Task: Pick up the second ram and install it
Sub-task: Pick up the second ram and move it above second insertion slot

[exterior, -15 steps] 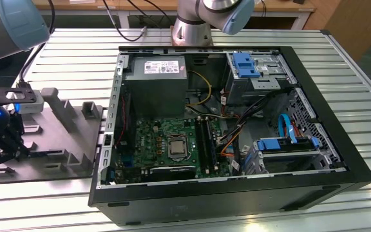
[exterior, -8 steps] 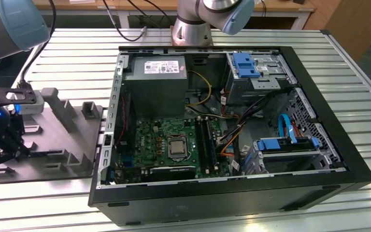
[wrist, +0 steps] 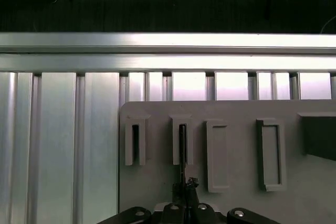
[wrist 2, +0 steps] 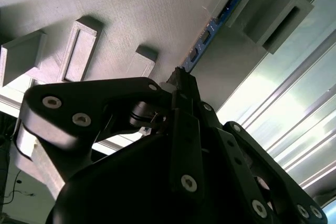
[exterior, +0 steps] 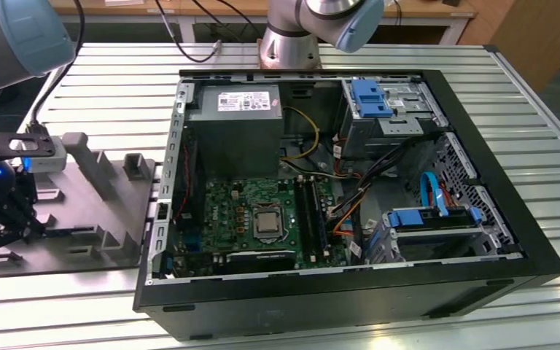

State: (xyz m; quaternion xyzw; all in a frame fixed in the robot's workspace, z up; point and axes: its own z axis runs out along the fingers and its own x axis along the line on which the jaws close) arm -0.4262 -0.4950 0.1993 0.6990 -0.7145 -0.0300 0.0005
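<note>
— The scene?
— Ribbed aluminium table (exterior: pixel 114 87), open black steel case (exterior: pixel 358 299), matte grey fixture plate (exterior: pixel 76 255) with slotted posts (wrist: pixel 128 140).
— The arm?
— The gripper (wrist 2: pixel 181 80) hangs low over that plate, fingers (wrist 2: pixel 184 124) pinched on the second ram (wrist 2: pixel 212 27), a thin blue-black strip standing edgewise in one slot.

In the second wrist view, the end of the second ram (wrist 2: pixel 210 31) nearest the gripper (wrist 2: pixel 180 80) was hidden behind it; contact could not be determined.

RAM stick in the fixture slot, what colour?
The second ram is blue with dark chips, best seen in the second wrist view.
</note>
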